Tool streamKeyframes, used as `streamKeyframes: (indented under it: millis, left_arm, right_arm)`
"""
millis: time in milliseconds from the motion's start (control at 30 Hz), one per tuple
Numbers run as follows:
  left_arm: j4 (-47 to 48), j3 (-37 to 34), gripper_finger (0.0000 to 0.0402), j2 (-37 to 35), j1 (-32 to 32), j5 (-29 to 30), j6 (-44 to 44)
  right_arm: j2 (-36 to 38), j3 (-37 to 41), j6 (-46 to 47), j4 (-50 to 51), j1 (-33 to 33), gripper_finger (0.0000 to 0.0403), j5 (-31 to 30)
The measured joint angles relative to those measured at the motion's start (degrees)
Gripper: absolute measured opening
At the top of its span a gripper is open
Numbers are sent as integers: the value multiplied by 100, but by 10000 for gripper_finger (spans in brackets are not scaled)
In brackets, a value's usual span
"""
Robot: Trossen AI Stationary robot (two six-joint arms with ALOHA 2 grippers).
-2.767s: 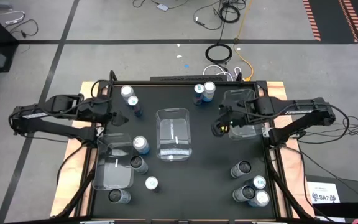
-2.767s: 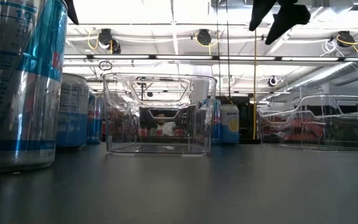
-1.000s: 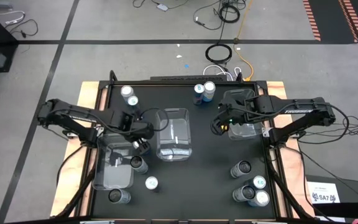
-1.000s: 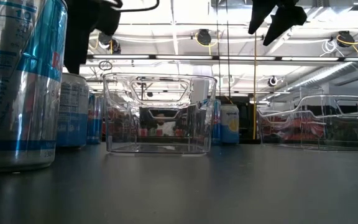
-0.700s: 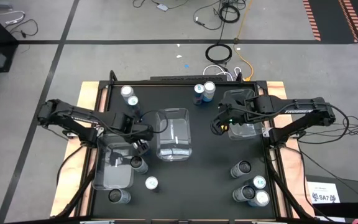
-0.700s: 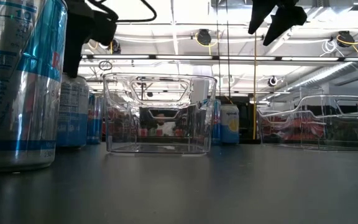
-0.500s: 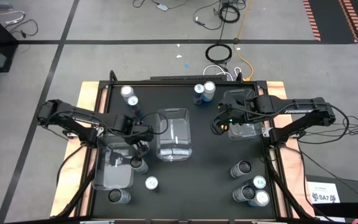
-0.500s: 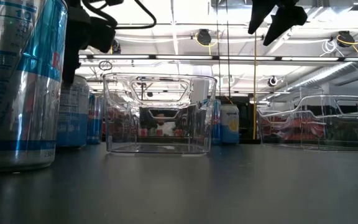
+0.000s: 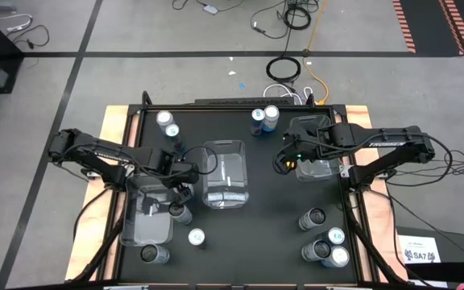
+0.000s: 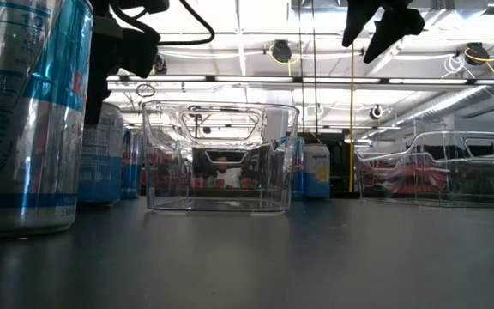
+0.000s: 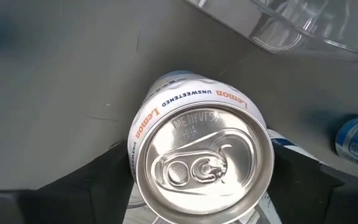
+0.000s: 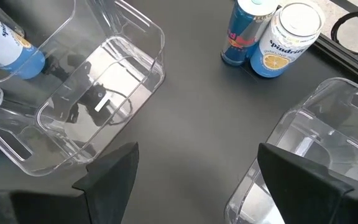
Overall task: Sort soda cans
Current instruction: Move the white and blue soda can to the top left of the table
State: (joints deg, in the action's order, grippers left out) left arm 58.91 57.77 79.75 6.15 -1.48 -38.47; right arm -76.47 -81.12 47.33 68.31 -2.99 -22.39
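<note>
The left gripper (image 11: 201, 205) has closed on a white lemon can (image 11: 201, 158) standing upright on the black table (image 9: 272, 217), between the left bin (image 9: 147, 213) and the middle bin (image 9: 225, 172). The descent is over, with 1 finger on each side of the can. At 2 o'clock, the right gripper (image 9: 282, 165) hangs open beside the right bin (image 9: 312, 145). 2 more cans (image 12: 272, 37) stand at 12 o'clock.
</note>
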Motion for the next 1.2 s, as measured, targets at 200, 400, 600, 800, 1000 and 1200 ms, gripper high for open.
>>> streamKeyframes:
  millis: [200,400,600,800,1000,1200]
  left_arm:
    - [73,163,301,17,-86,46,40]
    - [95,242,308,13,-312,43,236]
    - [229,246,310,13,-651,44,488]
    - [201,246,310,11,-1034,34,916]
    - [189,248,311,11,-1537,18,1326]
    - [130,256,311,7,-2022,15,1680]
  right_arm:
    - [0,0,-1,0,0,322,0]
    - [0,0,-2,0,1,322,-2]
    - [0,0,-24,0,1,322,-13]
    - [0,0,-27,2,1,322,-13]
    - [0,0,-47,2,0,322,-26]
    - [0,0,-88,2,1,322,-57]
